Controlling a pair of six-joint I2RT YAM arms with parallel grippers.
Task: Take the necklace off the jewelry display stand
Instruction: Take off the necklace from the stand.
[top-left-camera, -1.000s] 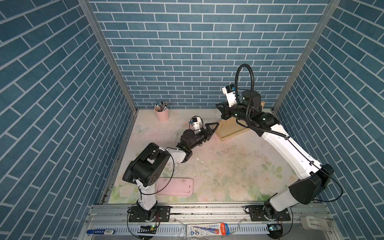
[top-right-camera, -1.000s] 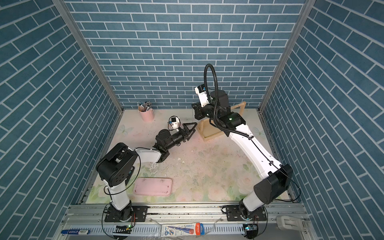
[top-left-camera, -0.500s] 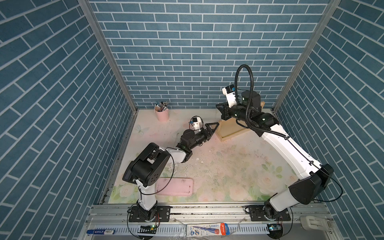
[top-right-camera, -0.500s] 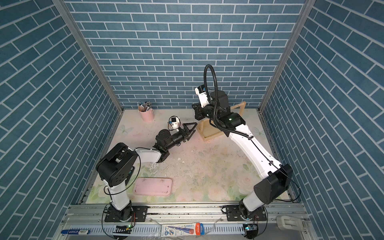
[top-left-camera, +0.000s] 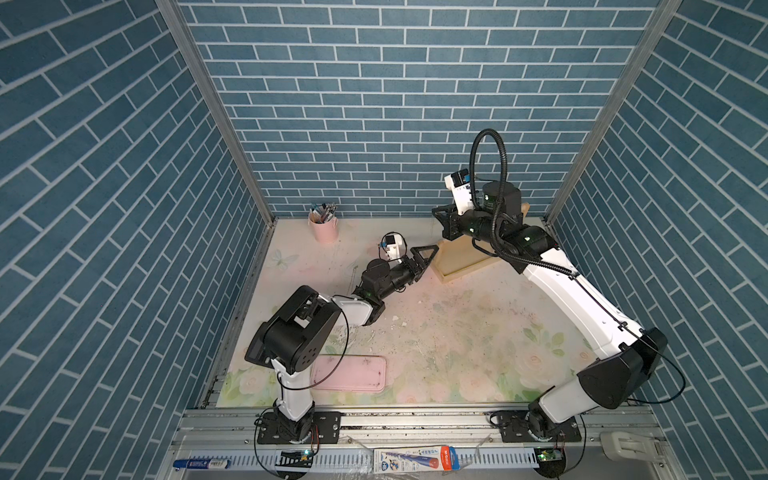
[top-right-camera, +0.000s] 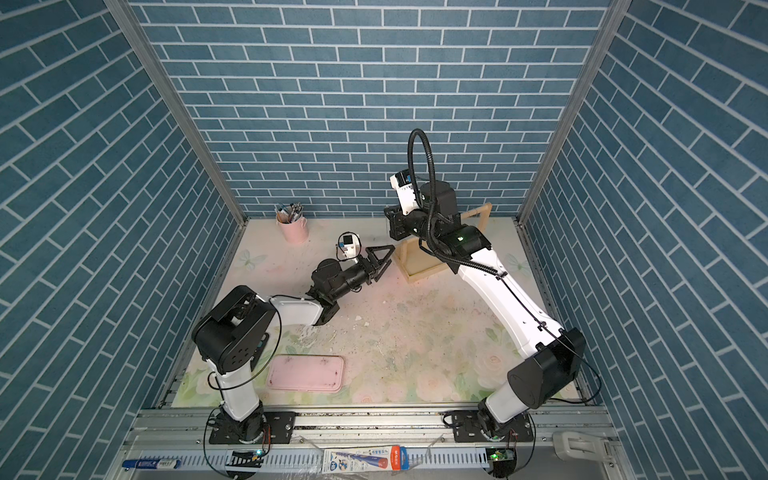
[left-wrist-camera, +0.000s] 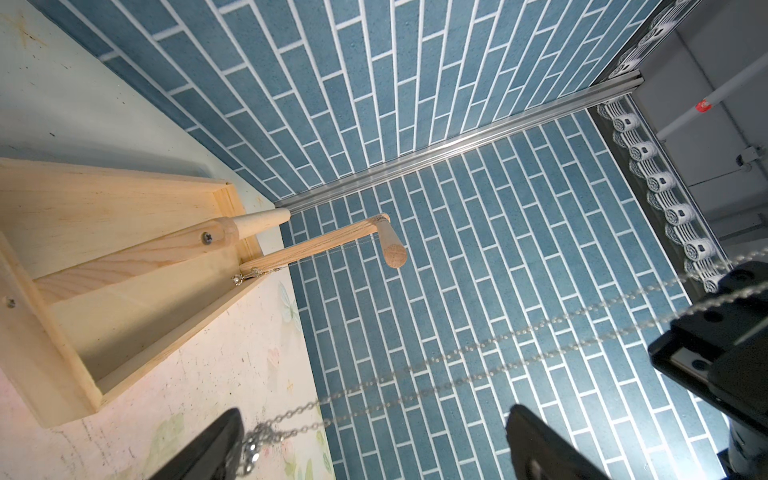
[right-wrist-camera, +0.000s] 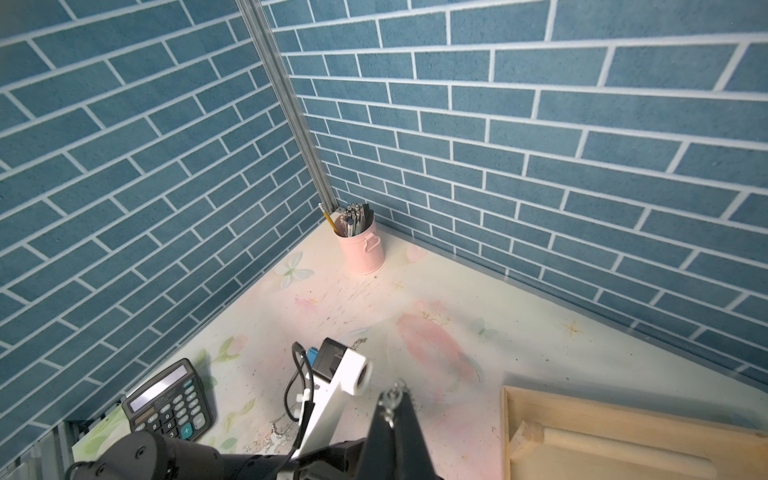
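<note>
Basically nothing moves over the last second. Right gripper (right-wrist-camera: 395, 409) stays clenched on the necklace (left-wrist-camera: 262, 434), whose strands hang clear of the jewelry display stand (left-wrist-camera: 124, 216); left gripper (left-wrist-camera: 374, 411) gapes beside its lower end. Looks removed; a finer chain (left-wrist-camera: 316, 258) remains on the post (left-wrist-camera: 332, 241).

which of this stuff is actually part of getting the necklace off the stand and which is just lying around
In the job: necklace, wooden stand, right gripper shut on it, left gripper open.

Just lying about: pink pencil cup, pink tray, calculator.
</note>
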